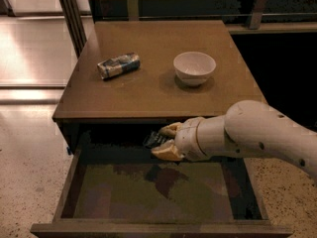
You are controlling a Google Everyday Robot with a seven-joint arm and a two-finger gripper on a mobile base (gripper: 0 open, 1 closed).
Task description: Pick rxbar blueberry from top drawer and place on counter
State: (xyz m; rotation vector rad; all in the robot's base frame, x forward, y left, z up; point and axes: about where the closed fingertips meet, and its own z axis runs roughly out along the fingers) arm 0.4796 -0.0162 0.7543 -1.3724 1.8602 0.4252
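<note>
One counter (148, 95), one drawer (69, 182), one bowl (194, 67), one can (118, 65), one bar (151, 140) and one arm (247, 130) with a single gripper (159, 142) were in view.

The gripper hung over the far part of the open drawer, just below the counter's near edge and a little right of its middle. The arm reached in from the right. Its two tan fingers (171, 129) stood one above the other, spread only a little, with the dark bar pinched between them. The upper finger lay close under the counter's edge, and the lower finger was clear of the drawer floor. The gripper touched nothing else.

The bar was held in the air above the drawer's far end, off the olive-brown floor, and not on the counter. Its free end stuck out to the left of the fingertips, away from the wrist. Only this short dark end showed against the shadow under the counter, so the full line of its long axis could not be told; what showed ran roughly left to right.

On the counter, the white bowl stood upright right of centre. The silvery-blue can lay on its side left of centre, its long axis running left to right with the right end slightly farther away. Bowl and can were well apart.
</note>
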